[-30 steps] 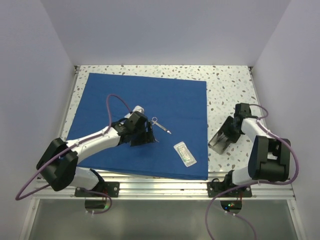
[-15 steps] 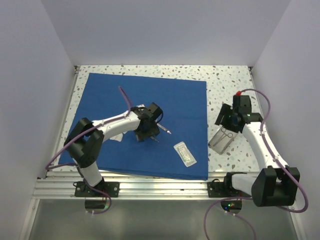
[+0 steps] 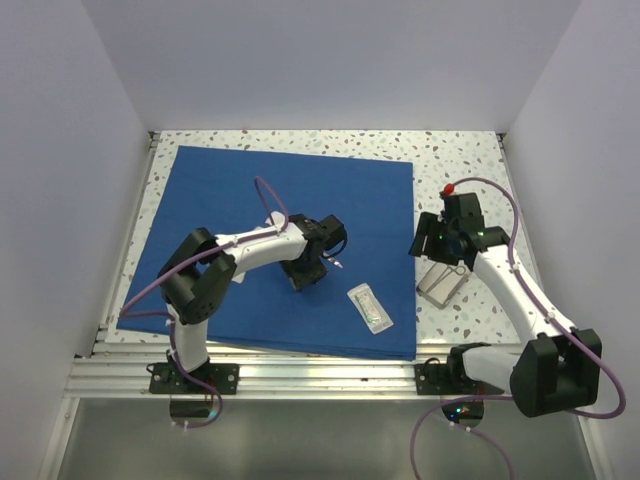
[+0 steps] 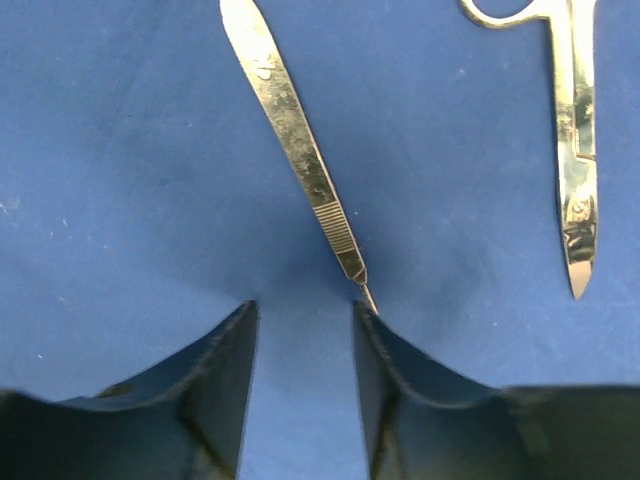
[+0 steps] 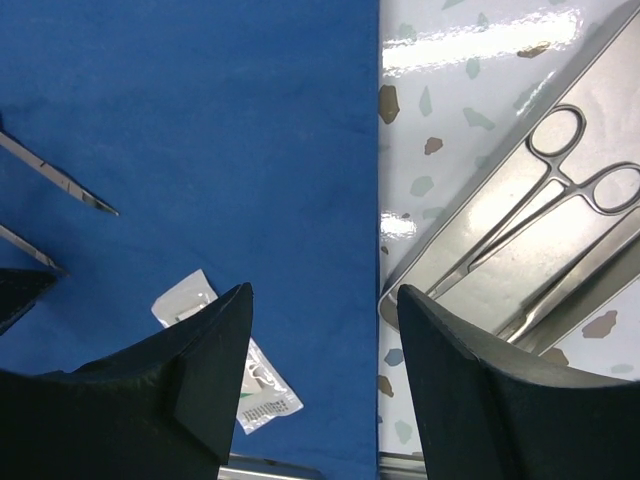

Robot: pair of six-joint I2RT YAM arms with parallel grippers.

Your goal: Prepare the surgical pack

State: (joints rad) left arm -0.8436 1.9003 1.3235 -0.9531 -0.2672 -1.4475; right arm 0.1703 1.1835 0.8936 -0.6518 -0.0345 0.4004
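The royal-blue drape lies flat over the table's left and middle. On it rest a steel scalpel handle and scissors, with a clear packet nearer the front. My left gripper hangs low over the drape. It is open with bare cloth between its fingers, and the scalpel's tip is at its right fingertip. My right gripper is open above the drape's right edge. The silver tray, holding forceps, sits just right of it.
Speckled tabletop shows to the right of and behind the drape. White walls close in three sides. An aluminium rail runs along the near edge, by both arm bases.
My left arm shifted slightly over the instruments and its jaws narrowed. My right gripper rose off the tray and moved up and left to the drape's edge.
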